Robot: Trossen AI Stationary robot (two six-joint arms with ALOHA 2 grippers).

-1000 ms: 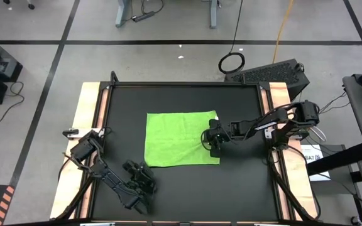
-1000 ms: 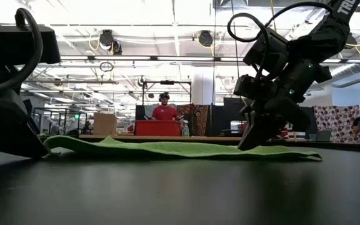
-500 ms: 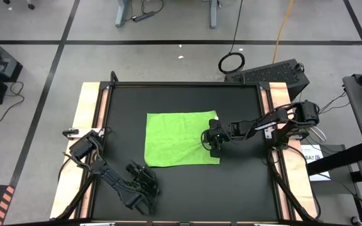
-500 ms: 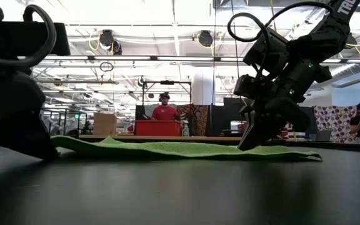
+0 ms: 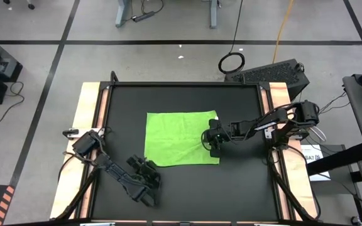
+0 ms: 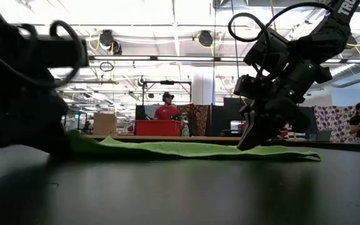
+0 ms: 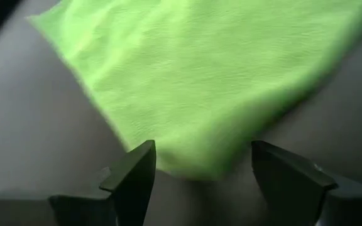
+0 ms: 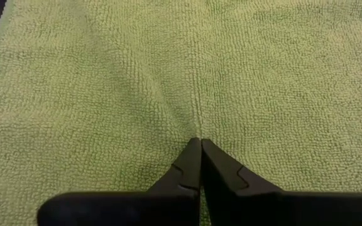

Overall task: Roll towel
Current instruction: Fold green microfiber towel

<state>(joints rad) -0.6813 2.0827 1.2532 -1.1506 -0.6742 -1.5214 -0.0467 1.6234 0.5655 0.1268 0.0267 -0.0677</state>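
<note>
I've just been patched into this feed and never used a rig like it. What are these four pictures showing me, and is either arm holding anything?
Two dark robot arms work over a black table. One camera looks straight down, one sits at table height, and one rides on each wrist. A lime-green rectangular cloth towel lies flat. The right gripper is shut, its fingers pressed onto the towel near its right edge. The left gripper is open, at the towel's near-left corner, holding nothing.

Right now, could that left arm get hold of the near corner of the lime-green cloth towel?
Probably yes. The left gripper is open, aimed at the corner of the lime-green cloth towel, with the corner already between its fingers. The right gripper, shut, presses the towel's far side, well clear.
</note>
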